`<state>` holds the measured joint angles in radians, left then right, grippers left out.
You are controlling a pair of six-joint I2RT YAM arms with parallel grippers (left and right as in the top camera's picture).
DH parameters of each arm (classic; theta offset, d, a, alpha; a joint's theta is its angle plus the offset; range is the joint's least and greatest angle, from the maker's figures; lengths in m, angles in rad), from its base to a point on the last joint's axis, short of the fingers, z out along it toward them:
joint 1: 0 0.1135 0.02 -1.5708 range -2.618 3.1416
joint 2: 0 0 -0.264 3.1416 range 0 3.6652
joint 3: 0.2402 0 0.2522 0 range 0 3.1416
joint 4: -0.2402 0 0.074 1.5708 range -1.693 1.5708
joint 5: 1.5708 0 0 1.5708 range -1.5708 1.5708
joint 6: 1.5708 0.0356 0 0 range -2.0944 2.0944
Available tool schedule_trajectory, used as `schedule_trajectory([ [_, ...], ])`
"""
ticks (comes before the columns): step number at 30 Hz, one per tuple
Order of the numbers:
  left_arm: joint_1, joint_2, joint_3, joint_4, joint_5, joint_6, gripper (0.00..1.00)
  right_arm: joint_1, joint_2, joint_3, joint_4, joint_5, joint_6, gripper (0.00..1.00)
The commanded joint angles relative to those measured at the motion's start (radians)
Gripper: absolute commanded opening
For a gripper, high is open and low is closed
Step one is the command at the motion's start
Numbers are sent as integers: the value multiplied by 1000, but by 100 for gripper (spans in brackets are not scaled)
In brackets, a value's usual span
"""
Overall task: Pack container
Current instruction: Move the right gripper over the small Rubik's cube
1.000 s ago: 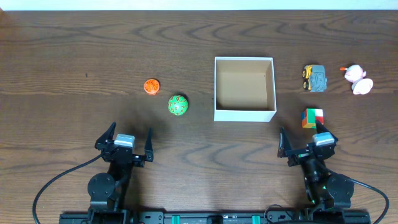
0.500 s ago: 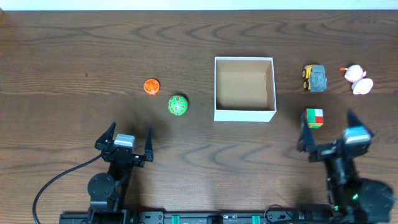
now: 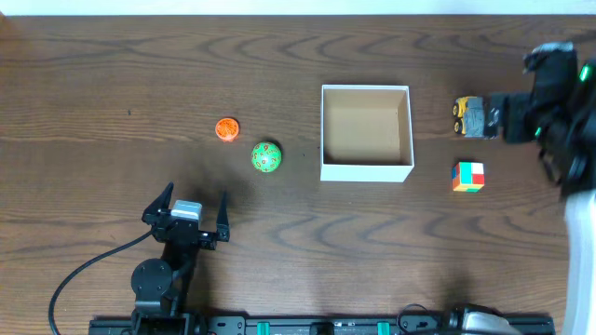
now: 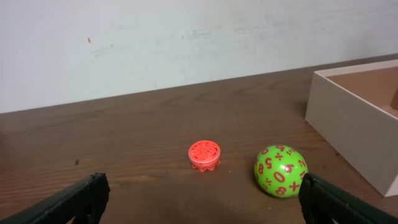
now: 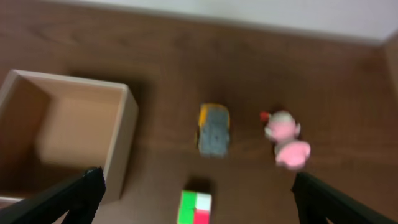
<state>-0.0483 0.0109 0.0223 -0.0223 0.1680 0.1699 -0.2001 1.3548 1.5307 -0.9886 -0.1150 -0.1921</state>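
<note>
The container [image 3: 366, 171] is a square white-walled box with a brown inside, standing empty at the table's middle; it also shows in the right wrist view [image 5: 121, 134] and the left wrist view [image 4: 348, 127]. Left of it lie a green number ball [image 3: 266, 157] and an orange cap [image 3: 225, 129]. Right of it are a grey and yellow toy truck [image 3: 469, 116] and a coloured cube [image 3: 468, 176]. A pink toy [image 5: 285, 142] shows only in the right wrist view. My left gripper [image 3: 191, 203] is open and empty near the front. My right gripper [image 3: 535, 98] is open and empty, raised above the truck and pink toy.
The wood table's far edge meets a white wall. The right arm [image 3: 577, 158] is blurred and covers the far right of the table in the overhead view. A cable [image 3: 79, 274] trails from the left arm at the front left.
My right arm has risen from the front right and swung back over the truck and pink toy, now covering the pink toy from above. The left arm and the toys have not moved.
</note>
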Motion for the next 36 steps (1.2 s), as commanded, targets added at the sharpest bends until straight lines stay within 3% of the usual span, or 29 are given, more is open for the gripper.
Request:
schedule_trajectory([
  [1,3,-5,-18,-34,7,9,98,-40,139,173,-126,-21,-23,99],
  [7,3,-5,-18,-34,7,9,98,-50,283,216,-288,-4,-39,99],
  [17,3,-5,-18,-34,7,9,98,-50,448,187,-302,14,-47,99],
  [21,3,-5,-18,-34,7,9,98,-49,499,175,-335,40,29,99],
  [36,3,-5,-18,-33,7,9,98,0,472,-26,-236,142,183,99],
])
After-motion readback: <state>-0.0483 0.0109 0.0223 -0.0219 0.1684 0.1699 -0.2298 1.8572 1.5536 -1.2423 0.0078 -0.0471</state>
